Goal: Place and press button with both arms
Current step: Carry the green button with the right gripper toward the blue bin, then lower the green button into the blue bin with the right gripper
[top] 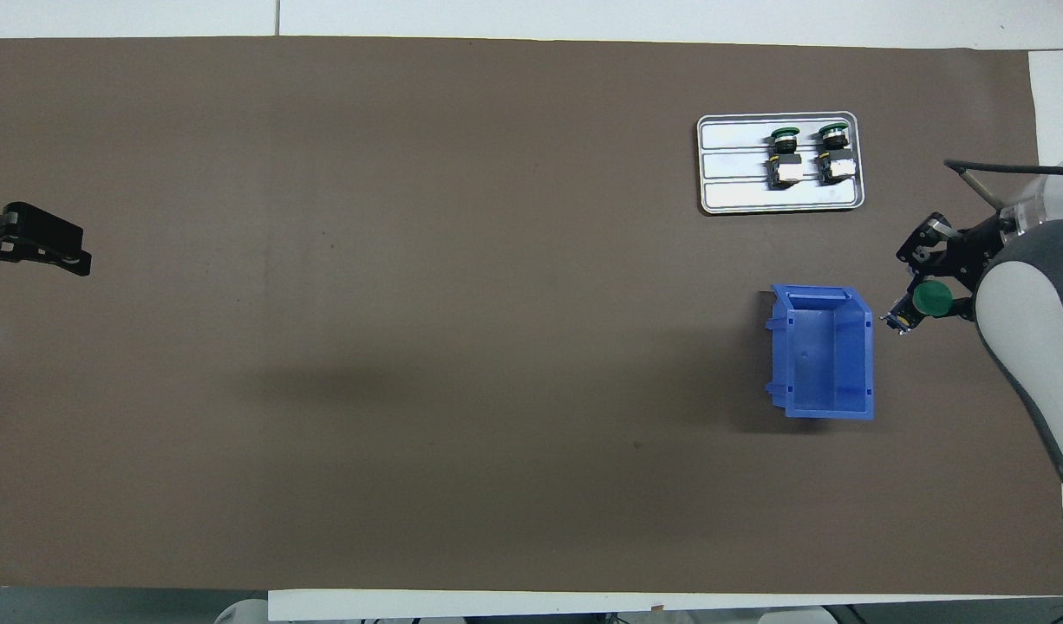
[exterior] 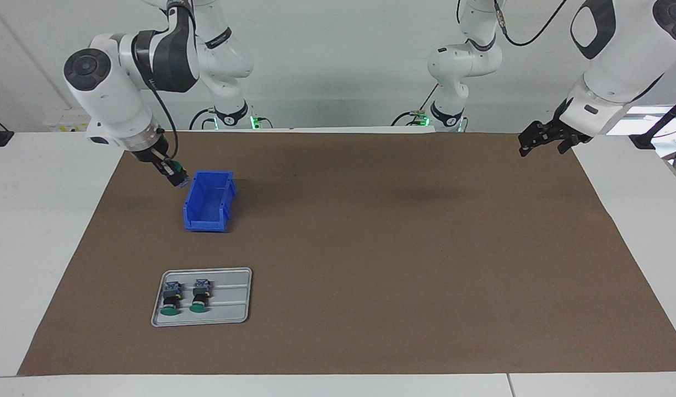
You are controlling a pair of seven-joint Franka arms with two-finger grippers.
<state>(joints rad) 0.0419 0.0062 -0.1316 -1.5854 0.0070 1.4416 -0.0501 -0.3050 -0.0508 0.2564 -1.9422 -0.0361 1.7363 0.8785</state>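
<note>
My right gripper (exterior: 172, 174) is shut on a button (exterior: 179, 179) with a green cap (top: 933, 298). It holds the button in the air just beside the rim of the blue bin (exterior: 208, 201), toward the right arm's end of the table. Two more green-capped buttons (exterior: 170, 298) (exterior: 199, 295) lie side by side in a grey tray (exterior: 233, 300). The tray (top: 740, 195) lies farther from the robots than the bin (top: 826, 351). My left gripper (exterior: 541, 140) waits raised over the mat's edge at the left arm's end (top: 37, 247), holding nothing.
A brown mat (exterior: 398, 248) covers most of the white table. The blue bin looks empty inside. The tray's part toward the left arm's end is bare.
</note>
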